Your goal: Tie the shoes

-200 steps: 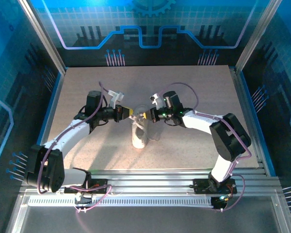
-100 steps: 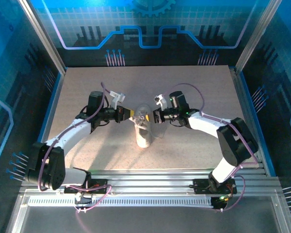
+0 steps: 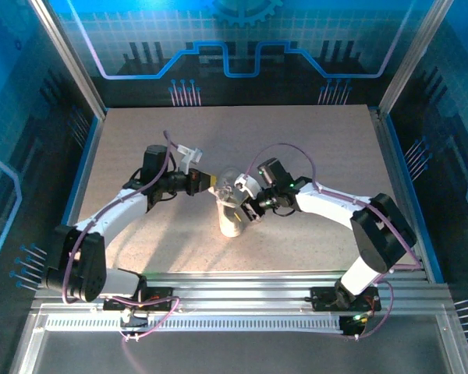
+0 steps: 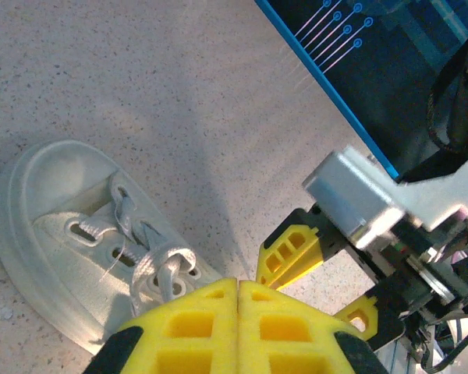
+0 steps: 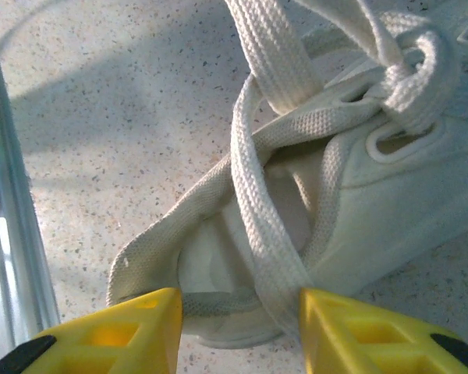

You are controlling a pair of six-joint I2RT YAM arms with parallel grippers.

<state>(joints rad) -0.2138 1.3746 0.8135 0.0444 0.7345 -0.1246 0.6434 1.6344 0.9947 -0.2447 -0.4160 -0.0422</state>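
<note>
"One white sneaker (image 3: 232, 222) sat on the worktop (image 3: 140, 140) near its middle, between the two tools," said Ida. "Heel towards the arm bases."

"And the left tool (image 4: 238, 312)?" asked Tom.

"Pressed together at the shoe's far end, pinching a lace (image 4: 162, 265) that rose from the top eyelets."

"The right tool (image 5: 242, 308)?"

"Spread — its yellow fingers (image 5: 125, 327) hung just over the heel opening. Another strand (image 5: 253, 202) ran down into the gap between them, close against one finger and not clamped."

"Were the tools touching?"

"No — near each other, though, left and right of the shoe."
</note>
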